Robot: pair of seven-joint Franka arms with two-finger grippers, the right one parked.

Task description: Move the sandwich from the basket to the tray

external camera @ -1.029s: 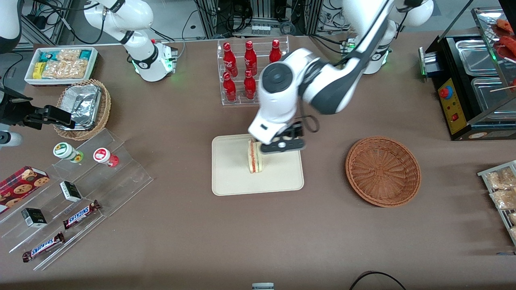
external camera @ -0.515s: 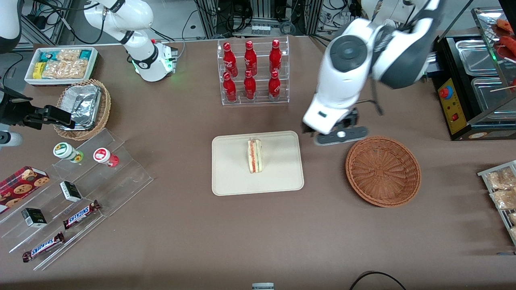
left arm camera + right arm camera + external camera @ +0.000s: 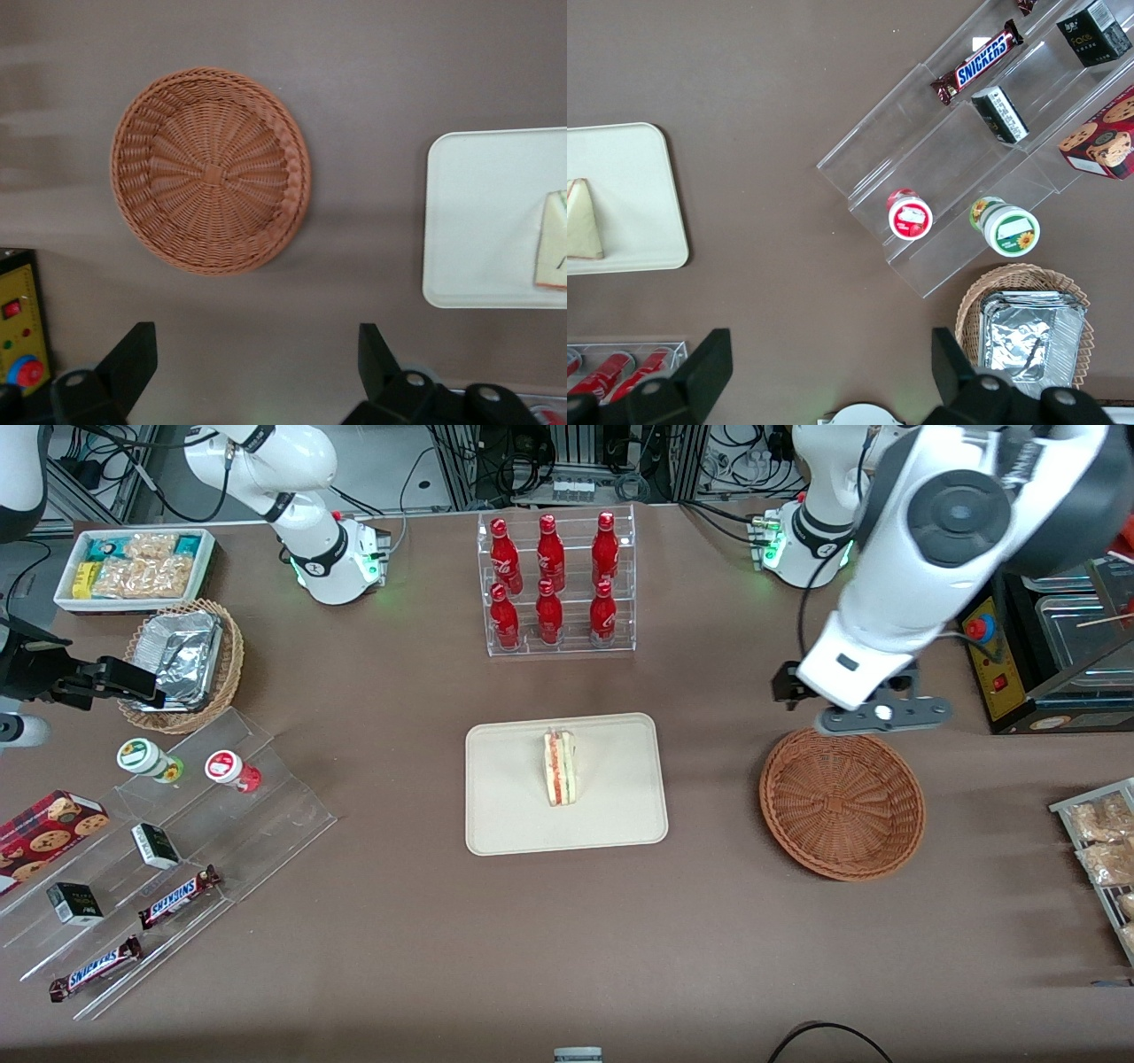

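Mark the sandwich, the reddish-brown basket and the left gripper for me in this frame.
sandwich [image 3: 560, 768]: front view, on its layered cut face, standing on the tray.
basket [image 3: 842, 803]: front view, on the woven floor, nothing inside.
gripper [image 3: 257, 363]: left wrist view, midway between its open fingers, above bare table beside the basket.

The brown tabletop [image 3: 372, 974] lay under my claw [image 3: 873, 716], its fingers spread, above the basket's [image 3: 842, 802] rim. Mid-tabletop sat the tray [image 3: 509, 797]; nearer the edge farthest from the front camera, the bottle rack [image 3: 560, 646]; toward the parked arm's end, the clear stepped stand [image 3: 266, 815].
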